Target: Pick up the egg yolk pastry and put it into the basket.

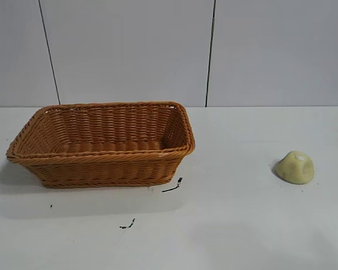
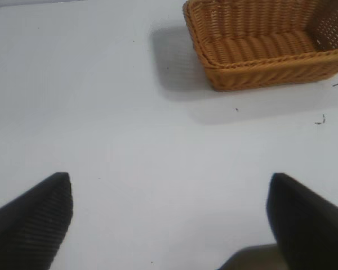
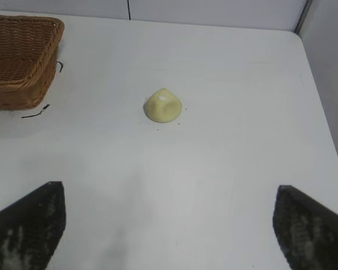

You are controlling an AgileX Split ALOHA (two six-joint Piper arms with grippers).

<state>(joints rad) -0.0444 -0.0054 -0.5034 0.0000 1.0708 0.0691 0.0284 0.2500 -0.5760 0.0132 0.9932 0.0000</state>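
The egg yolk pastry (image 1: 296,167), a small pale yellow dome, lies on the white table at the right; it also shows in the right wrist view (image 3: 163,106). The orange-brown wicker basket (image 1: 101,166) stands at the left, empty; it also shows in the left wrist view (image 2: 259,73) and in the right wrist view (image 3: 22,90). My right gripper (image 3: 169,225) is open and empty, some way short of the pastry. My left gripper (image 2: 169,216) is open and empty over bare table, apart from the basket. Neither arm shows in the exterior view.
Small black marks (image 1: 172,187) lie on the table in front of the basket and nearer the front edge (image 1: 127,225). A grey panelled wall (image 1: 214,50) stands behind the table. The table's side edge (image 3: 321,112) runs beyond the pastry in the right wrist view.
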